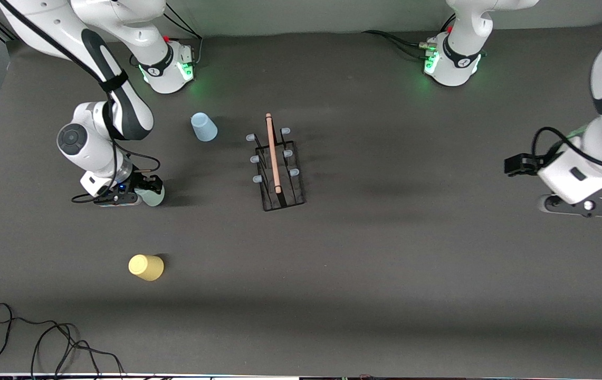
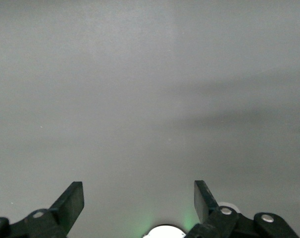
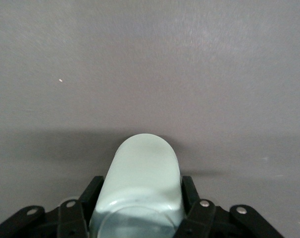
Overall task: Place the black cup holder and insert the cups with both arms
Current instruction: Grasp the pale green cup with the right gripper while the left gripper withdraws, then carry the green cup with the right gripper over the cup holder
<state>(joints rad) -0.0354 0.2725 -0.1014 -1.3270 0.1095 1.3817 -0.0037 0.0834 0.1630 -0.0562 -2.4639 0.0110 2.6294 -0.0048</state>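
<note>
Cups, nearest first: the yellow cup (image 1: 146,267) stands upside down on the worktop (image 1: 385,274), closest to the front camera edge, toward the right arm's end. Farther in, the right pincer (image 1: 145,191) pinches the pale green cup (image 3: 142,183) between both fingers (image 3: 90,196), low at the worktop. At mid-worktop stands the black cup holder (image 1: 278,169), upright, wooden handle on top, pegs bare. The light blue cup (image 1: 203,127) rests farthest, near the right arm's base. The left pincer (image 2: 138,201) waits spread at its arm's end.
</note>
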